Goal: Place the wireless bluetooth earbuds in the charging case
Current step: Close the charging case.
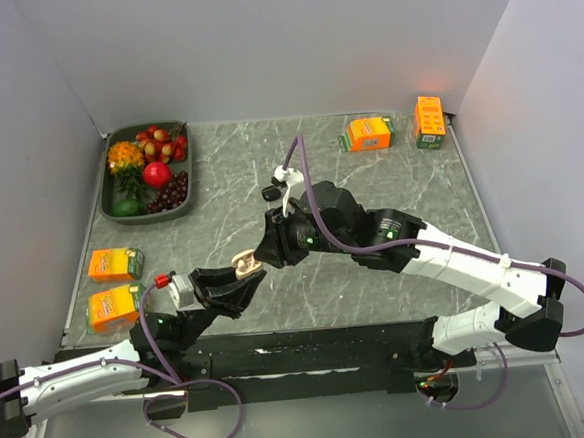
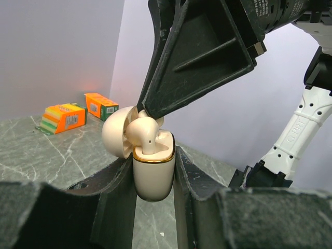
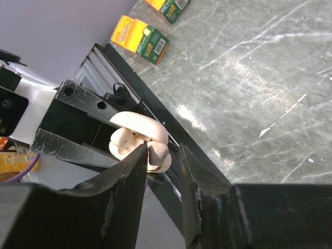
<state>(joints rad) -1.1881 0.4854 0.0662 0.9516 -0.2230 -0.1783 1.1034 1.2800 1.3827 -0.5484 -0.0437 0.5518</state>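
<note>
Pinching the case (image 2: 153, 179) by its sides, your left gripper (image 2: 152, 165) held it upright above the table (image 1: 401, 196), lid (image 2: 115, 136) swung open. A cream bud (image 2: 144, 135) stood in one well, stem down, its head proud of the rim. Your right gripper (image 2: 149, 110) hung just over it, perhaps touching, fingers nearly together; whether they pinched anything could not be told from these views. The risks, as I judged them: a push off the well's line would tip the bud out and drop it, and a hard press could twist the case in your left grip or knock the lid shut.
</note>
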